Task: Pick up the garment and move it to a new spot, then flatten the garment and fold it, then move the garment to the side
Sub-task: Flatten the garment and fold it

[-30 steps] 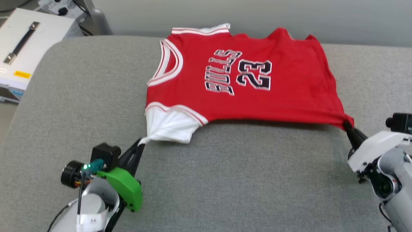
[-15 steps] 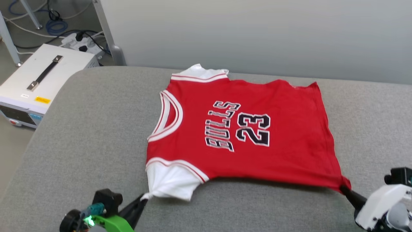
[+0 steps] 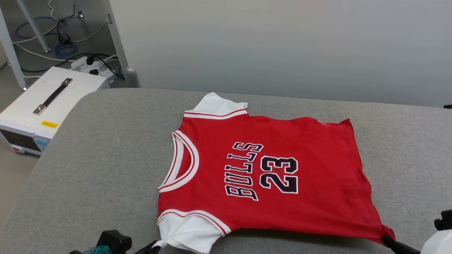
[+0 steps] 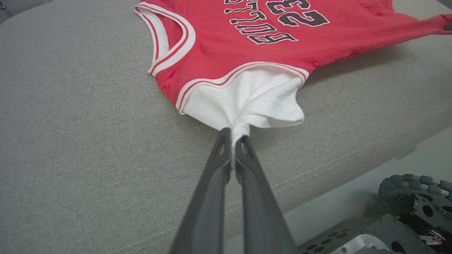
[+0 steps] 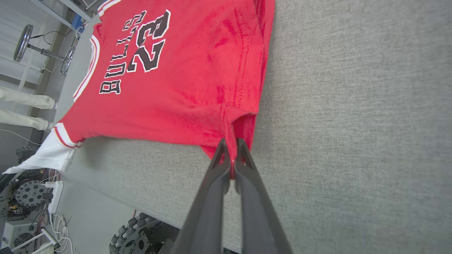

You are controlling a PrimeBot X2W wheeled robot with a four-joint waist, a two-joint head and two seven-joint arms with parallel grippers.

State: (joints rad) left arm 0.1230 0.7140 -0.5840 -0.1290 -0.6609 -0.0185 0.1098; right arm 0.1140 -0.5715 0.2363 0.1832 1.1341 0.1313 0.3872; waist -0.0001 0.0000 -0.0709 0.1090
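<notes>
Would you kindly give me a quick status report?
Left gripper shut on white sleeve. Right gripper shut on hem corner. Red garment spread face-up on grey surface. No obstruction seen.

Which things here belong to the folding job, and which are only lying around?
Job: jersey; left gripper, shut on its white sleeve; right gripper, shut on its hem corner; grey pad under it.
Lying about: white box; cables; power strip.

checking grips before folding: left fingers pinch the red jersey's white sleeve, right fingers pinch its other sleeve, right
No. The left fingers pinch the white sleeve of the red jersey T-shirt, but the right wrist view shows the right fingers pinching its red hem corner, not a sleeve.
</notes>
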